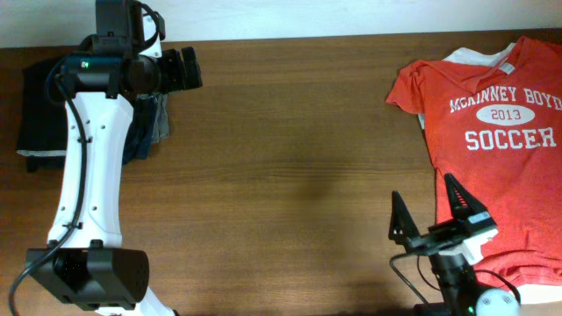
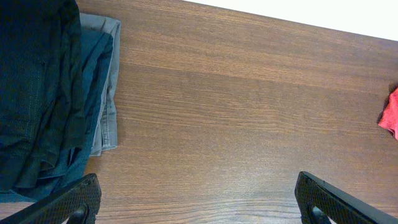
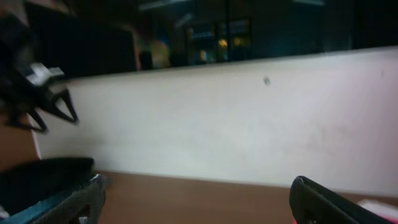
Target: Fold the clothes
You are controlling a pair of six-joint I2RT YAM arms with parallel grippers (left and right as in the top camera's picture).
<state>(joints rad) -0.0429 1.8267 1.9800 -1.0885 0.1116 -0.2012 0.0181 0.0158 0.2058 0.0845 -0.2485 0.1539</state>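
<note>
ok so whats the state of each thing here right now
left gripper: open, empty
right gripper: open, empty
black shorts: folded, on the pile, not gripped
navy garment: folded, partly under the shorts
grey garment: folded, edge showing beneath the navy one
red T-shirt: spread flat, print up

Our overhead cam sits high, looking straight down on the whole desk (image 1: 290, 158). The left wrist cam hangs close over the wood, peering down between the fingers (image 2: 74, 202) of the left hand (image 1: 191, 68). Both views share the grey folded garment (image 2: 107, 93) left of that hand and a red T-shirt (image 2: 390, 116) corner far right. Our right wrist cam looks nearly level, blurry, beyond the right hand (image 1: 422, 186).
</note>
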